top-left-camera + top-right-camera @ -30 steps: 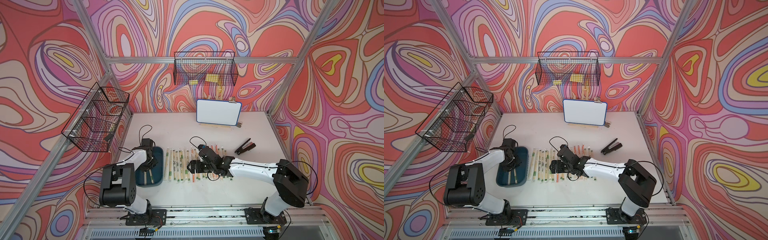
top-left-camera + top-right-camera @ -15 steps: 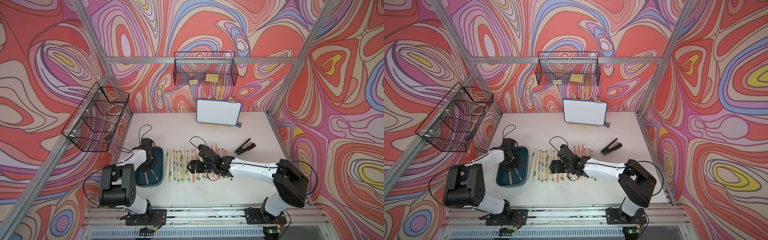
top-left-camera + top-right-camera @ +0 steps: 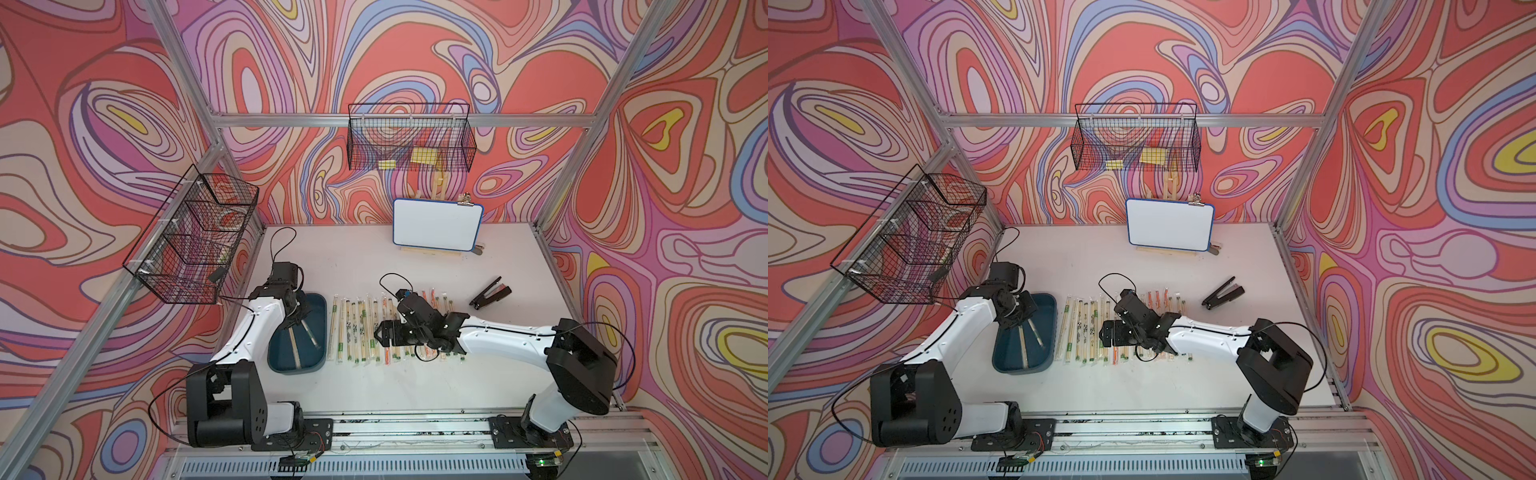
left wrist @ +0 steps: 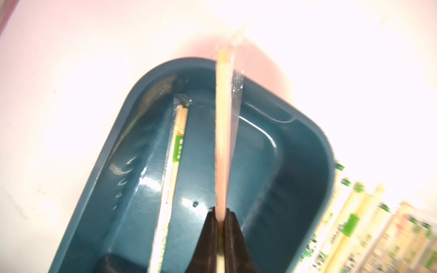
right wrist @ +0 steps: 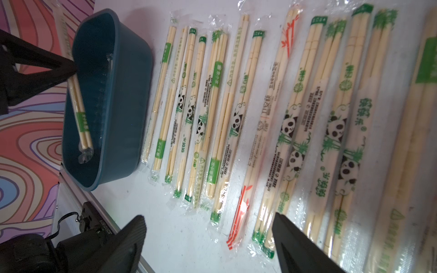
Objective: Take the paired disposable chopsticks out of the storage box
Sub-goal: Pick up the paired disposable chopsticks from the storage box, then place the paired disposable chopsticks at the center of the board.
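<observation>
On white surface (image 3: 374,257), in a top view, storage box (image 3: 279,353) is set. L wrist: left end effector (image 4: 221,212) is clamped on one chopstick pair (image 4: 222,141); slick sleeve could be lost. R wrist: right end effector (image 5: 209,217) is spread apart; pair's tip, down in box, could be snagged on rim.

Lab cell: aluminium frame (image 3: 291,120)

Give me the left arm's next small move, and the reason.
Probably raise the left gripper straight up a little: it is shut on one sleeved chopstick pair over the teal storage box, so lifting should clear its wall before carrying to the row of pairs on the table. A second pair lies inside.
</observation>
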{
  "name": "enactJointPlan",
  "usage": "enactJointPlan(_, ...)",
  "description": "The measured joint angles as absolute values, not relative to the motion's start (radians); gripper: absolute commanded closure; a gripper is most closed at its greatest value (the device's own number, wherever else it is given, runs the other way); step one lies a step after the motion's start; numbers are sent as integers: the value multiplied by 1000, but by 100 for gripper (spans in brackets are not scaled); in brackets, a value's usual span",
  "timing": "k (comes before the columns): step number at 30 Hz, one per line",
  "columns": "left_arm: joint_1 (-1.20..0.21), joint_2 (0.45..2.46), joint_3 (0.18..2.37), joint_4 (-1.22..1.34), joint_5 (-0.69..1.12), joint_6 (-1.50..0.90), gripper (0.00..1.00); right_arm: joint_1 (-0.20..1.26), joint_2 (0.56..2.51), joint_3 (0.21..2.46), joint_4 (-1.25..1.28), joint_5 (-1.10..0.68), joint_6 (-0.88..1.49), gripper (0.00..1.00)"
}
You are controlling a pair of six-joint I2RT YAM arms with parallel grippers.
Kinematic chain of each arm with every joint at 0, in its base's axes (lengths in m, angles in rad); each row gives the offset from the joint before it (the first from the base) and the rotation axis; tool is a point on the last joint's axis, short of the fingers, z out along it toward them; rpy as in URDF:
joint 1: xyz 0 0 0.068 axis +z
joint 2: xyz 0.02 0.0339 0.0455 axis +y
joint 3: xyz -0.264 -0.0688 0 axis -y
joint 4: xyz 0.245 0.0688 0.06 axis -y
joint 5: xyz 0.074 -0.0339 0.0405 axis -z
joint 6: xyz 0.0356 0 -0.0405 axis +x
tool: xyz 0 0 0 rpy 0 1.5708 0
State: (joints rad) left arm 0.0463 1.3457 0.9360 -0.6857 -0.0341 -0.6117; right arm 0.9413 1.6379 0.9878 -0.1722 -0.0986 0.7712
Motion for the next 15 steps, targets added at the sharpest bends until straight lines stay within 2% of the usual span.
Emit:
enactJointPlan(4, -14, 1312, 985, -715, -27, -580, 100, 941, 1638, 988, -173, -99, 771, 11)
enactJointPlan(7, -111, 1315, 1040, -727, -39, -551, 100, 941, 1638, 989, -176, -99, 772, 11)
enactJointPlan(15, -326, 1428, 1131, -750, -132, -498, 100, 941, 1638, 993, -199, -92, 772, 11)
